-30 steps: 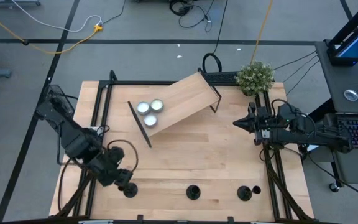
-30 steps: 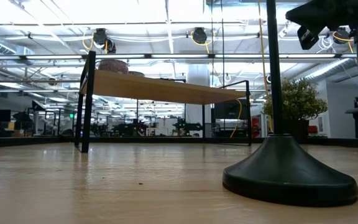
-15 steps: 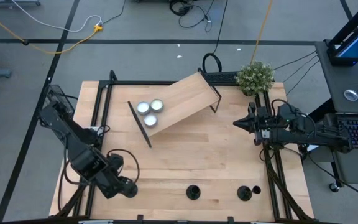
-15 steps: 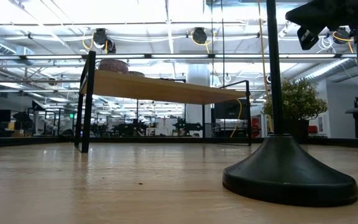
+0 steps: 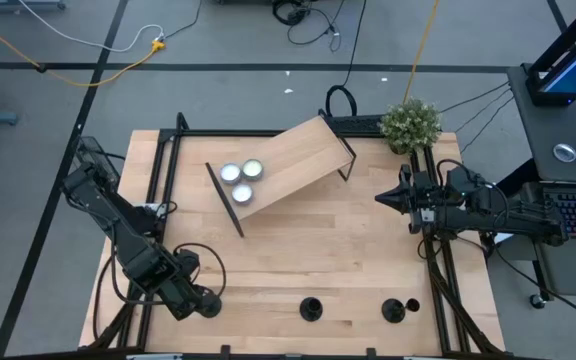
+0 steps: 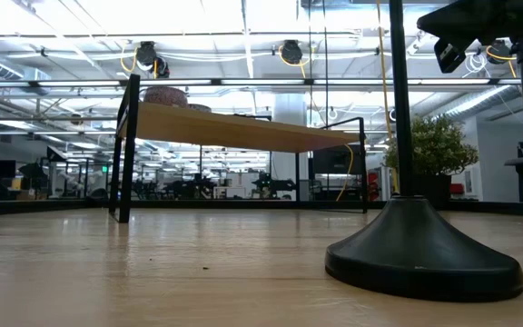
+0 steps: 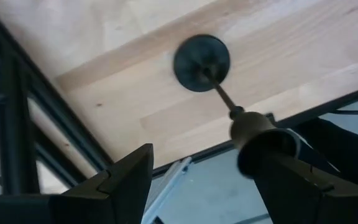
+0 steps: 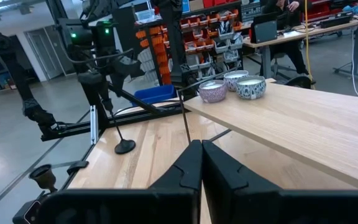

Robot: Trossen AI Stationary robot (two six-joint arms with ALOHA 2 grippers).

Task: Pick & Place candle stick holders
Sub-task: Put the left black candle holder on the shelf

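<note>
Left tool point(image 7: 197, 180) is positioned over the left candle stick holder point(image 7: 202, 62) at the tabletop's point(image 5: 298, 250) front edge; fingers are parted, its cup top at the right-hand one, contact can't be confirmed. Two other holders point(image 5: 311, 309) are stood along the same edge. Right tool point(image 5: 380, 200) is clenched, empty, parked at the right side.

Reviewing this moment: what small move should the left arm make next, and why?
Probably shift the left end effector sideways to bring the nearest candlestick holder's cup between its fingers, before closing. Its fingers stand open at the table's front left corner, and the wrist view shows the upright holder's cup top off to the right, partly behind the right-hand finger. Nothing is gripped yet, so lining up seems the natural step before closing.
</note>
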